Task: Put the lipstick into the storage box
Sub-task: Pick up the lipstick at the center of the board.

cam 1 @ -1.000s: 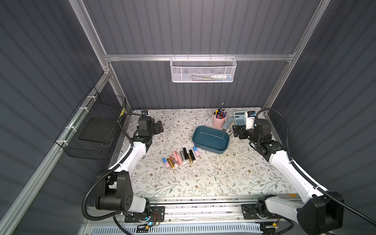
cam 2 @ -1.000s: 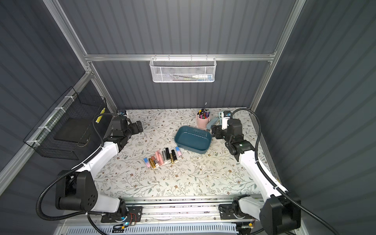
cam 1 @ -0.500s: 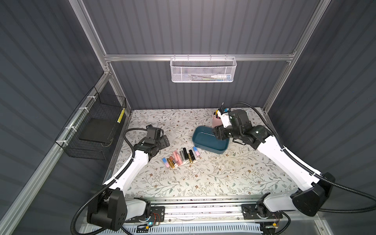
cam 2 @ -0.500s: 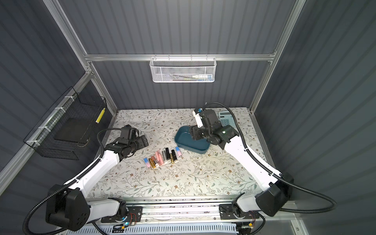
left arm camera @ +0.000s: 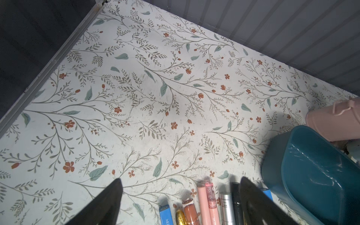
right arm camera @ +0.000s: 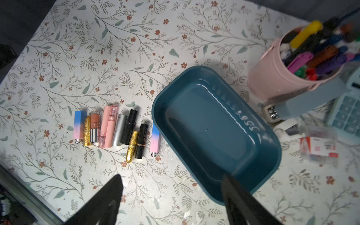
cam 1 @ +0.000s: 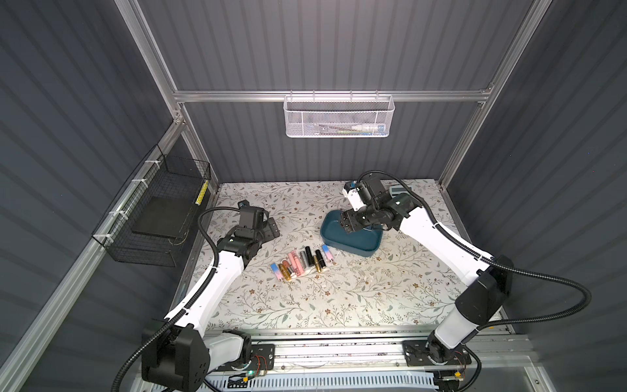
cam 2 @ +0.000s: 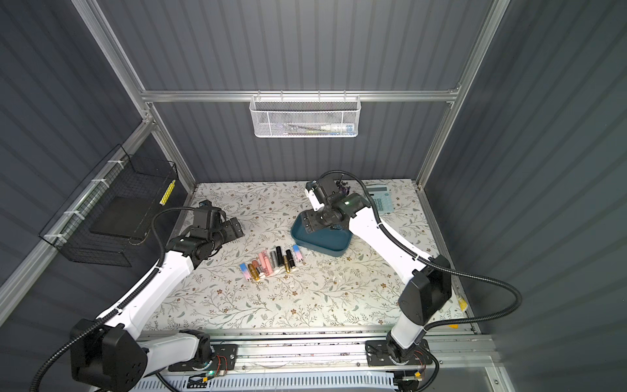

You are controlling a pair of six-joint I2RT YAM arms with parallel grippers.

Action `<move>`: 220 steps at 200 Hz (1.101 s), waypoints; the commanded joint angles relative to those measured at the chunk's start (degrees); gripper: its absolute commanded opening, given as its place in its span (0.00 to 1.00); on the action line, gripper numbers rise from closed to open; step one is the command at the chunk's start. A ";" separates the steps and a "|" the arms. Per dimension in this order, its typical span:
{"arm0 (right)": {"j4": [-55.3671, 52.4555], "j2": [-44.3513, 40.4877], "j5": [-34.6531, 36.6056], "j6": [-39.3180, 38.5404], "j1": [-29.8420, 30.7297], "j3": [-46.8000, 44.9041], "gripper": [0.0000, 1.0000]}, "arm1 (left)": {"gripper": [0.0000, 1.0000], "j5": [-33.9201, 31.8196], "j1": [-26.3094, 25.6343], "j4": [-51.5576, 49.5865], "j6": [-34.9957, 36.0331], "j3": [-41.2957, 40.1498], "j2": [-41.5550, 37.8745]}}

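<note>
**Two arms above a row of lipsticks and a tub: top views and wrist views.** We see the storage box [cam 1: 363,241], a dark teal tub with rounded corners and low walls. It rests flat on the flower-patterned surface [cam 1: 305,305], right of centre in both top views [cam 2: 327,242].

The lipsticks [cam 1: 302,263] lie side by side in a short row on the surface. They are outside the box, just beside its near corner on the left arm's side. In the right wrist view [right arm camera: 116,128] we count about ten tubes: a blue-to-pink one at each end, two in gold glitter, several pink, one silver and two black. The end tube nearest the box lies close to its wall. Whether it touches, we cannot tell.

The right fingers [cam 1: 346,224] hang over the end of the box nearest the row. In the right wrist view [right arm camera: 105,198] they are spread wide with nothing between them. One overlaps the rim of the box; the other stands over bare surface.

The left fingers [cam 1: 272,229] hang over the surface behind the row, on the left arm's side, apart from the tubes. In the left wrist view [left arm camera: 109,202] they too are spread and hold nothing. The tube ends appear between them.

Behind the box stand a pink cup of pens [right arm camera: 272,83] and a calculator [right arm camera: 346,115]. A white mesh basket [cam 1: 339,117] hangs on the back wall, and a black wire basket [cam 1: 152,210] on the left wall.
</note>
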 commanded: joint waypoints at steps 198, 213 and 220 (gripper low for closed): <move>-6.01 6.48 -7.10 4.76 7.77 -2.73 0.58 | 1.00 0.91 0.33 -7.79 0.97 14.06 8.82; -4.07 7.43 -7.13 5.54 8.15 -4.05 0.56 | 1.00 0.61 0.33 -7.99 0.05 13.49 8.56; -3.56 8.07 -6.54 6.03 8.24 -4.38 0.54 | 1.00 0.47 0.32 -8.50 -0.36 13.39 8.51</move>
